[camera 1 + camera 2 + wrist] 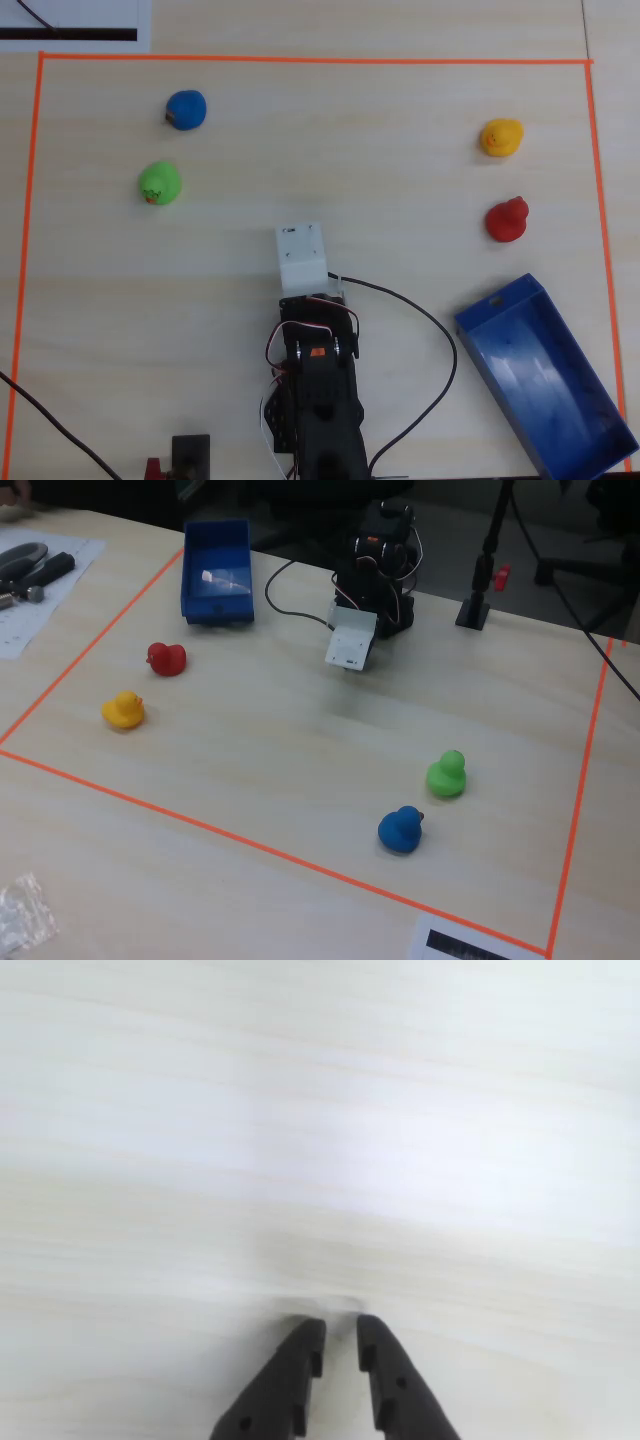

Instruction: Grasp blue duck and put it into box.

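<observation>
Under my wrist camera, my hand (341, 1335) hangs over bare wood, and its two dark fingers (292, 1370) stand with only a narrow slit between them, holding nothing. I think they are kept almost closed because I am folded back near my base and no reach is begun yet.

On the overhead view my arm (318, 390) sits at the bottom middle of the tabletop (330, 180), with the white wrist block pointing up the picture. A black cable (440, 350) loops out to the right of it, so it lies between me and the box (545, 375). This box is a long dark-blue tray, lying slanted at the lower right, just inside the orange tape (310, 60) that frames my working field. It is empty, as far as I can see, and its open top faces up, which is good for dropping something in.

Farther away are the ducks. The red duck (507, 220) and the yellow duck (501, 137) stand on the right side, above the box. The green duck (159, 184) and the blue duck (186, 109) stand on the left side, close together but not touching. The blue duck is the farthest one, at the upper left, well apart from the box, which is on the opposite side. I judge that I must open the hand wide and pass beside the green one carefully, because it stands nearly on my way.
</observation>
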Available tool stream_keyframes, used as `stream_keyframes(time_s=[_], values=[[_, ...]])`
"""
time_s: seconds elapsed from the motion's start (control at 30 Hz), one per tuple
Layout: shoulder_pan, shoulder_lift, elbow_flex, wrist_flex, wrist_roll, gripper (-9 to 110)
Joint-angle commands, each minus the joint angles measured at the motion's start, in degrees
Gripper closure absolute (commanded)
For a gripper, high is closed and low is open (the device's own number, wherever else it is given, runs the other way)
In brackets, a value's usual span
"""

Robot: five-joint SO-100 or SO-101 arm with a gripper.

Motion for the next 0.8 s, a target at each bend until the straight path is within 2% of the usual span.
stream_keyframes(time_s=[0.0, 0.17, 0.23, 0.3, 0.4, 0.6, 0.67, 0.77], values=[[0.6, -0.4, 0.1, 1.2, 0.1, 101], [0.0, -0.4, 0.1, 0.9, -0.4, 101], [0.1, -2.1, -1.3, -4.0, 1.0, 101], [-0.4, -8.0, -6.3, -12.5, 6.8, 101], [-4.2, -22.9, -20.8, -18.7, 12.4, 101], [-9.7, -56.7, -57.7, -18.9, 14.9, 101], [-10.4, -65.7, -67.3, -18.2, 14.2, 94], [-11.4, -77.0, -77.3, -17.0, 7.2, 82]])
